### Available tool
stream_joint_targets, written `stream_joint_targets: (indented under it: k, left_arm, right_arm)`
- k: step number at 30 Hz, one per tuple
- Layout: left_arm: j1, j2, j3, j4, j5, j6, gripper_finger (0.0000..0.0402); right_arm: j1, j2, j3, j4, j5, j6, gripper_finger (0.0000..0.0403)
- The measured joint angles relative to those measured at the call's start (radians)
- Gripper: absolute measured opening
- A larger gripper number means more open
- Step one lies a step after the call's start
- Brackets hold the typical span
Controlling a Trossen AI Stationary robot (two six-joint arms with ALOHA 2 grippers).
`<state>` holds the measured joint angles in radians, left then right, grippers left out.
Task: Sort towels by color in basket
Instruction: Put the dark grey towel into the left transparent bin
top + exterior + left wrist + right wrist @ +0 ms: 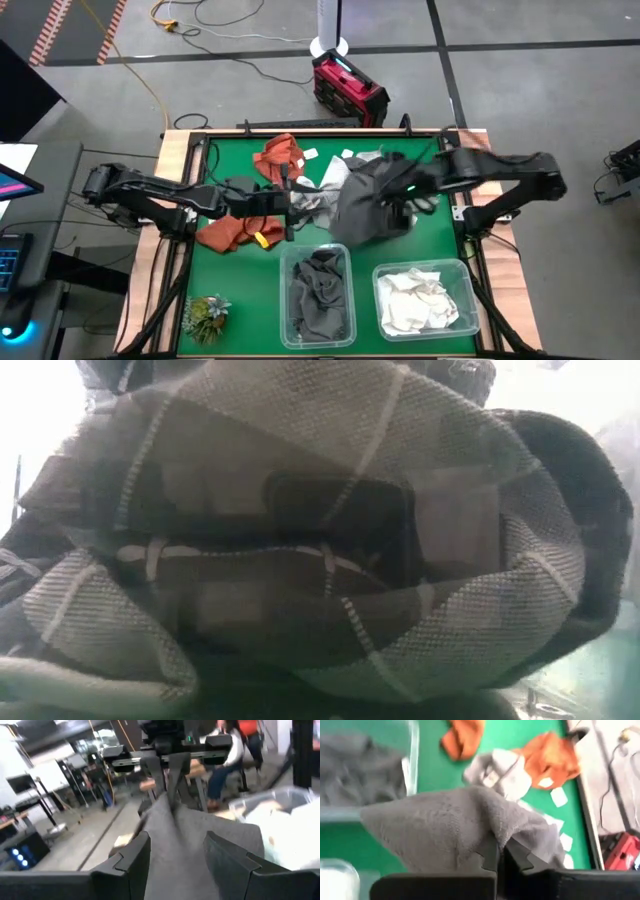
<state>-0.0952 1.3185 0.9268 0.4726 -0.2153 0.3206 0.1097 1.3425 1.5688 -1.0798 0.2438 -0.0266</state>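
our right gripper (pixel 501 854) is clamped tight on a dark grey towel (pixel 362 208), holding it above the green desk (pixel 240 300) just behind the bin of dark towels (pixel 318 292). our left gripper (pixel 176 851), fingers apart and holding nothing, hangs just beside that towel.

You have two dark, near-black arms, the left arm (pixel 165 195) and the right arm (pixel 500 175), each built of slim tubular links joined by bulkier rounded joints. A small green light glows on the right gripper (pixel 405 190). Its fingers (pixel 517 855) are matte black blocks with toothed, stepped inner edges. The left gripper's fingers (pixel 132 860) are broad, angular black plates.
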Motion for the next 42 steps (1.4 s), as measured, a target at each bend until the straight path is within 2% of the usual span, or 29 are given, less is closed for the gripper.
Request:
stream_joint_targets:
  k: [4, 10, 15, 22, 28, 31, 36, 39, 42]
  left_arm:
    - [0.000, 0.050, 0.026, 0.113, -0.001, -0.001, 0.0178]
    - [0.006, 0.141, 0.167, 0.119, -0.001, -0.002, 0.0209]
    - [0.037, 0.229, 0.295, 0.068, -0.001, 0.005, 0.0243]
    - [0.085, 0.351, 0.463, -0.120, 0.052, -0.048, 0.0279]
    - [0.106, 0.396, 0.504, -0.163, 0.059, -0.079, 0.0282]
    - [0.102, 0.397, 0.504, -0.163, 0.105, -0.068, 0.0279]
    - [0.076, 0.396, 0.504, -0.145, 0.113, -0.015, 0.0232]
    - [0.065, 0.395, 0.504, -0.133, 0.114, 0.014, 0.0166]
    - [0.056, 0.394, 0.505, -0.132, 0.114, 0.052, 0.0071]
  right_arm:
    - [0.005, -0.051, -0.001, 0.047, 0.057, 0.020, 0.0025]
    - [0.015, -0.062, -0.001, 0.204, 0.104, -0.006, 0.0025]
    - [0.014, -0.036, -0.002, 0.296, 0.106, -0.075, 0.0025]
    - [0.033, -0.023, -0.002, 0.359, 0.103, -0.133, 0.0025]
    - [0.087, -0.034, -0.002, 0.435, 0.102, -0.170, 0.0025]
    - [0.109, -0.057, -0.002, 0.471, 0.102, -0.189, 0.0026]
    - [0.141, -0.103, -0.002, 0.545, 0.100, -0.227, 0.0028]
    - [0.167, -0.128, -0.002, 0.593, 0.100, -0.277, 0.0034]
    - [0.187, -0.142, -0.002, 0.651, 0.100, -0.301, 0.0051]
